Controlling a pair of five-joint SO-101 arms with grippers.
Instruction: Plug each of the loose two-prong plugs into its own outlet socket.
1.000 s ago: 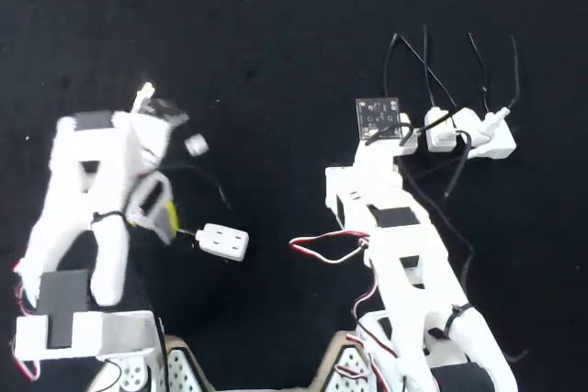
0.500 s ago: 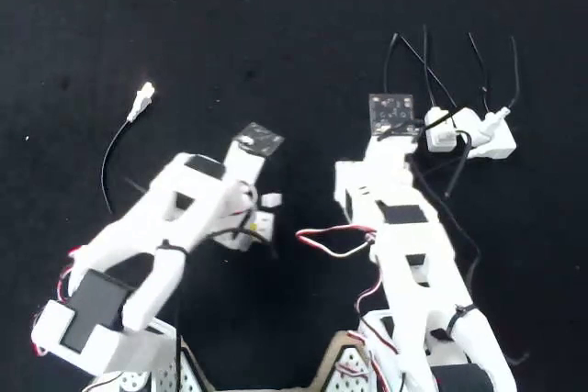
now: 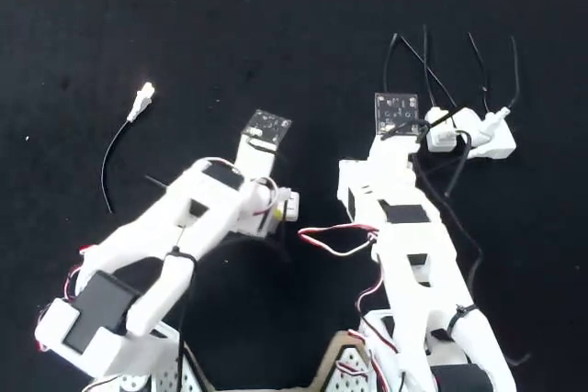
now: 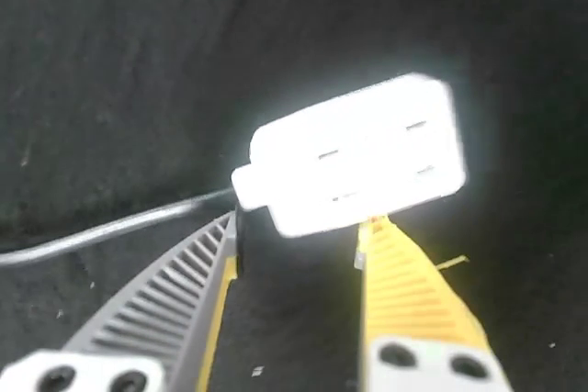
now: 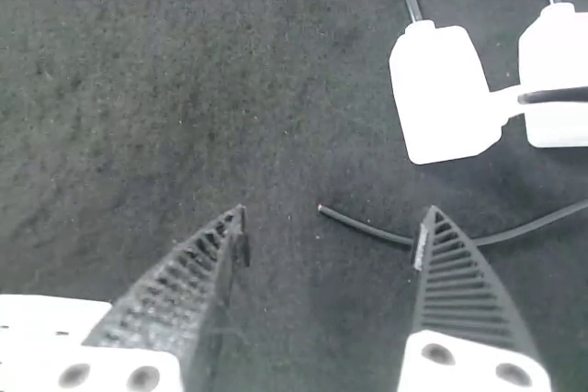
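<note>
- Left end effector (image 4: 299, 234) is spread open, grey and yellow tips right at the near edge of a white rectangular socket block (image 4: 358, 158) lying slots-up on the black desk (image 3: 303, 52). Can't tell if they touch it.
- Right end effector (image 5: 331, 227) is spread too, with a thin black wire end (image 5: 363, 229) between its tips.
- Just beyond sit the white plastic socket blocks (image 5: 446, 98).
- Far left, a small white plug (image 3: 142, 96) on a curved black cord lies well apart from them.

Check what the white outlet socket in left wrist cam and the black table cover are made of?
Outlet socket: probably smooth moulded white plastic; rounded corners, cut slots, and strong glare hint at a glossy finish. Table cover: likely matte black fabric or felt; speckled fuzzy grain, no reflections.
</note>
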